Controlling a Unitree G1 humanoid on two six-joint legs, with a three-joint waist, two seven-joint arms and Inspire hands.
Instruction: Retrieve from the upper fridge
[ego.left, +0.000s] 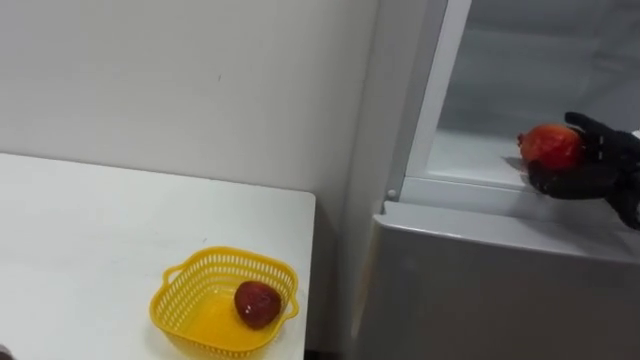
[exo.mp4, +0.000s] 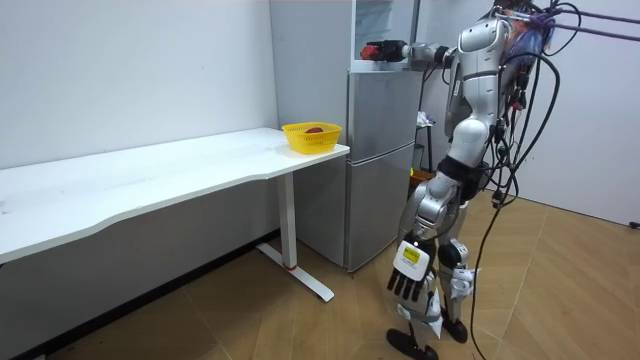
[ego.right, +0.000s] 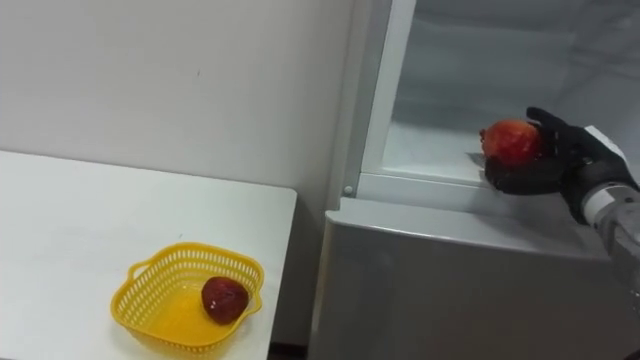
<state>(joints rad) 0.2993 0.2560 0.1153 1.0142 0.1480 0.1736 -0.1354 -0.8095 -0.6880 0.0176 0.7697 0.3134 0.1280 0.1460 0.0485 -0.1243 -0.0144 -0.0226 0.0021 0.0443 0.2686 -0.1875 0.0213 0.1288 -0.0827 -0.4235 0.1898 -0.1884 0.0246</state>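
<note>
1. Right eye view: the right hand (ego.right: 548, 168) has its fingers open round a round red fruit (ego.right: 510, 140) at the sill of the grey fridge's (ego.right: 450, 280) open upper compartment.
2. Left hand (exo.mp4: 408, 272) hangs loose-fingered at the robot's side.
3. Step, as judged: grasping the fruit.
4. Next: clear the sill and carry the fruit left to the yellow plastic mesh basket (ego.right: 135, 285) on the white table (ego.right: 70, 210), where a darker red fruit (ego.right: 225, 298) lies.

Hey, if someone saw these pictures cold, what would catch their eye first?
First the red fruit at the robot's black right hand, fingers open round it at the front edge of the open upper compartment of the fridge. Next the bright yellow basket near the corner of the white table beside it, with a darker red fruit lying inside. The left hand hangs open by the robot's leg.
</note>
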